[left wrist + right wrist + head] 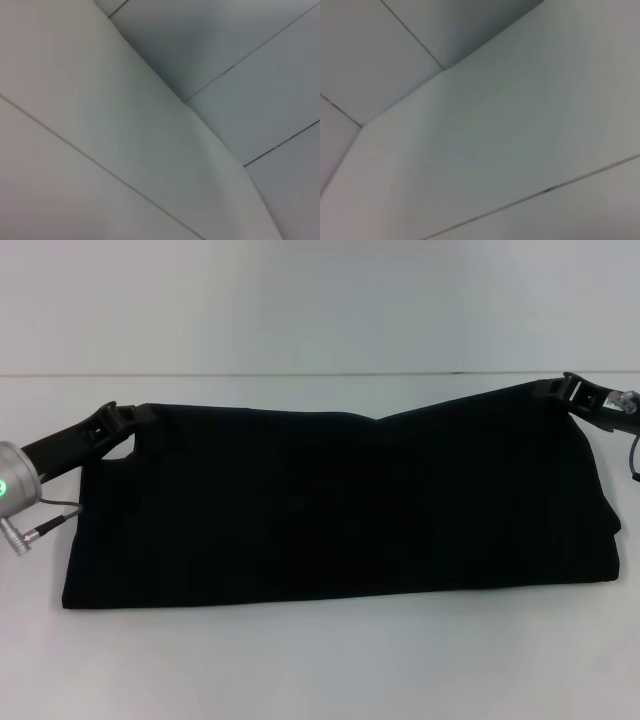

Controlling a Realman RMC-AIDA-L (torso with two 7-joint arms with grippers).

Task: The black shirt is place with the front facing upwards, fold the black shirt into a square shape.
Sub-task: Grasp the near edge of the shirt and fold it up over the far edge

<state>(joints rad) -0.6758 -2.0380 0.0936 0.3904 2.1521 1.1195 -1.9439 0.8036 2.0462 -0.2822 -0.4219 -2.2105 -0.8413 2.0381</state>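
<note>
- Head view: the black shirt (330, 505) lies as a wide band across the middle of the white table (320, 670), long axis running left to right. No lettering shows on the visible face, so the print is probably folded inside or underneath.
- Left gripper (120, 420) is pinched onto the shirt's far-left corner; right gripper (578, 392) is clamped on the far-right corner. Both corners are lifted off the table, and the far edge sags to a dip between them.
- Likely reason for the two-corner hold: it keeps the far edge taut enough to carry the layer over as one sheet without bunching. The near edge stays flat on the table near its front edge and acts as the hinge.
- Judgement: a lengthwise fold is mid-way; the band is still far too wide for a square, so crosswise folds remain.
- Left wrist view: only pale flat panels with thin seams; no shirt or fingers visible.
- Right wrist view: same, pale panels and seams, nothing of the task.
</note>
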